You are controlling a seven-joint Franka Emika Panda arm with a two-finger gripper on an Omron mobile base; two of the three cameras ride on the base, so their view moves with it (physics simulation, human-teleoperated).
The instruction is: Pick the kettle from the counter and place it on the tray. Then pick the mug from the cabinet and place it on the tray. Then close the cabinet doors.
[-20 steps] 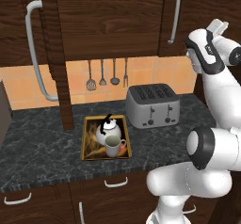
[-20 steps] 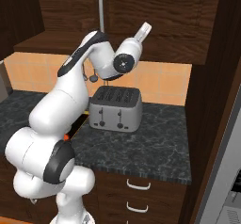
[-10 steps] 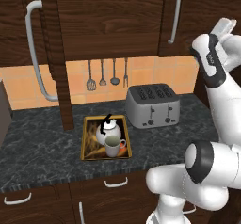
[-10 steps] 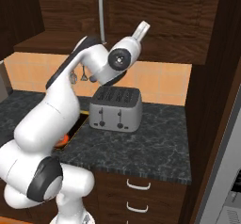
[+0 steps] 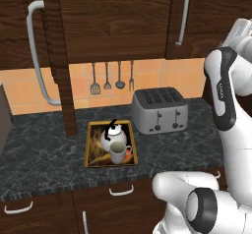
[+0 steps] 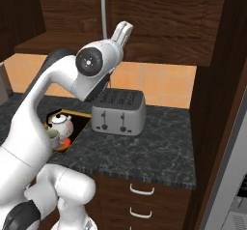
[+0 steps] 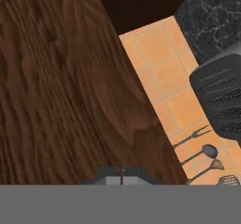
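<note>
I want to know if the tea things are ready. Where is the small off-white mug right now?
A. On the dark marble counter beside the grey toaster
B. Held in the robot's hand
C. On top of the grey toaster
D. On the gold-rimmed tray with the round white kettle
D: the small off-white mug sits on the gold-rimmed tray, right in front of the round white kettle.

Left cabinet door (image 5: 59,56) swung out over the counter (image 5: 39,154), blocking the way just left of the tray (image 5: 93,152), toaster (image 5: 160,111) close on its right, bare worktop beyond both, right door (image 7: 61,86) apparently shut.
</note>
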